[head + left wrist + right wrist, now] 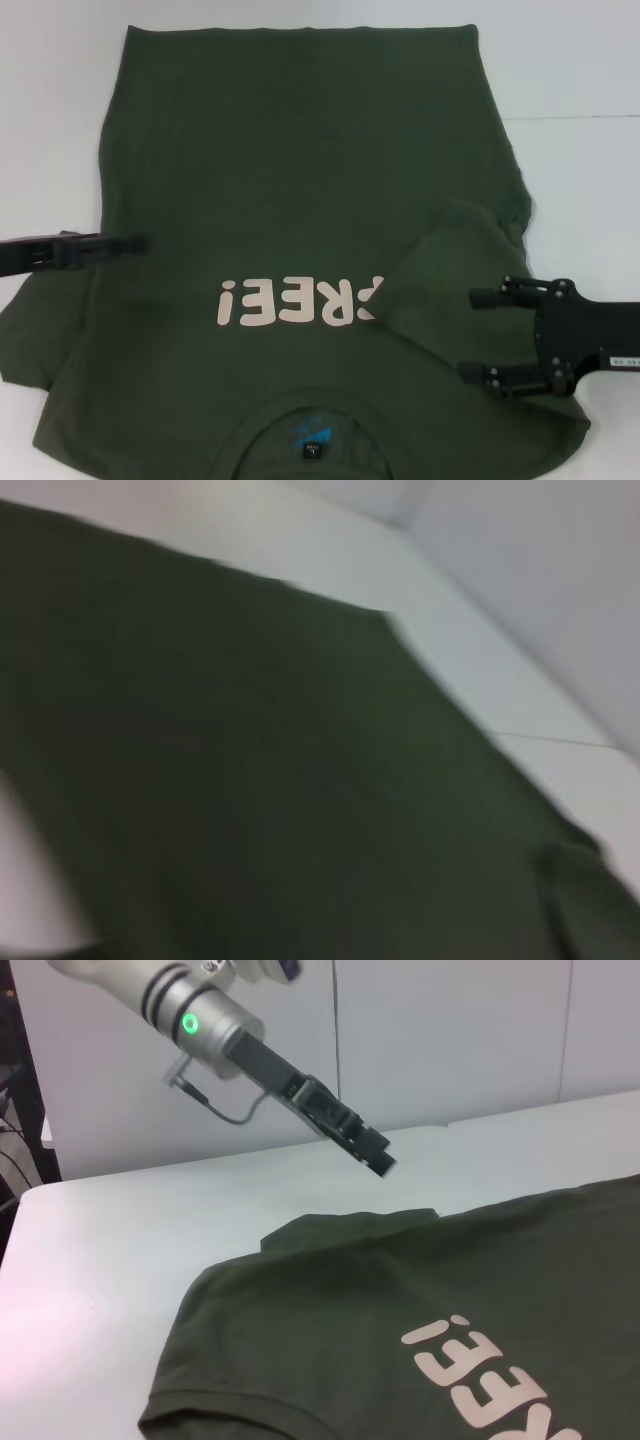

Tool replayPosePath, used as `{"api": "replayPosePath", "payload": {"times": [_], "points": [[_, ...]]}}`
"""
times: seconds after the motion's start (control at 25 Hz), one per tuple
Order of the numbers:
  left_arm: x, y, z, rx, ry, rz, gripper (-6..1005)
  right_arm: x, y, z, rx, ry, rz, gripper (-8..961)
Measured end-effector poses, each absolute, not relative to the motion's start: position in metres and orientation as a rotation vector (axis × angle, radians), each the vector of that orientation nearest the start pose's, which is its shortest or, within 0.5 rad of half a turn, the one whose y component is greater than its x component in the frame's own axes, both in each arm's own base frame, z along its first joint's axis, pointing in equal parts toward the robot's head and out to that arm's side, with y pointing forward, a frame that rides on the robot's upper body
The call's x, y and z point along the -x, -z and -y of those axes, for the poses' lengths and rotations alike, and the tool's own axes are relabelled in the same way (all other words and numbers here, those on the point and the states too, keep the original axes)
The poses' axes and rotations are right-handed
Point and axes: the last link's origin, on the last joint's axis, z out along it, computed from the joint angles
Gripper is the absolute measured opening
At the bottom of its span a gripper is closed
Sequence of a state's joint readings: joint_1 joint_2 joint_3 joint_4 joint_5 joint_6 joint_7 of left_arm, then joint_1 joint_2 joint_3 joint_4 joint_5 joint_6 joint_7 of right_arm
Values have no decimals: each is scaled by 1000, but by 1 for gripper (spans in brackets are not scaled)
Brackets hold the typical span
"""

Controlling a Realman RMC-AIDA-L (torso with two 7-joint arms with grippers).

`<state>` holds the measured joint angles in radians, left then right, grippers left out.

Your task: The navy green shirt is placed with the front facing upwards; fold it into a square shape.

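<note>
Your right tool (478,335) hangs spread over the navy green shirt (300,170)'s folded-in sleeve; your left tool (375,1156), fingers apart, hovers opposite.

The shirt (300,170) is soft matt cloth, a dull dark olive knit with faint creases and no sheen. Its chest letters (298,301) look like a flat cream print, smooth and slightly chalky against the weave. At 6 o'clock in the head view the neck label (314,449) is a small dark woven tag, with a blue print just above it.

The counter (580,200) is a smooth white surface, matt with a mild sheen, crossed by one thin seam.

The right gripper (478,335) looks like matt black hard plastic or coated metal with small light grey bolts. The left gripper (372,1155) is matt black too, on a glossy silver-grey arm (190,1010).
</note>
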<state>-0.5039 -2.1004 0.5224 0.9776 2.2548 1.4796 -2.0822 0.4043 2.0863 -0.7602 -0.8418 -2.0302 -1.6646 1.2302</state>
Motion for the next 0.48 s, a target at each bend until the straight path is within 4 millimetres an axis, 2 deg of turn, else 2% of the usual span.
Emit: {"api": "replayPosePath", "payload": {"times": [0.24,0.48], "points": [[301,-102,-339,2065,356,1497,903,-273,-14,-304,2815,-551,-300,908],[307,-109,-337,1903,124,1730,903,-272,-10,-307,2814,-554,-301,907]]}}
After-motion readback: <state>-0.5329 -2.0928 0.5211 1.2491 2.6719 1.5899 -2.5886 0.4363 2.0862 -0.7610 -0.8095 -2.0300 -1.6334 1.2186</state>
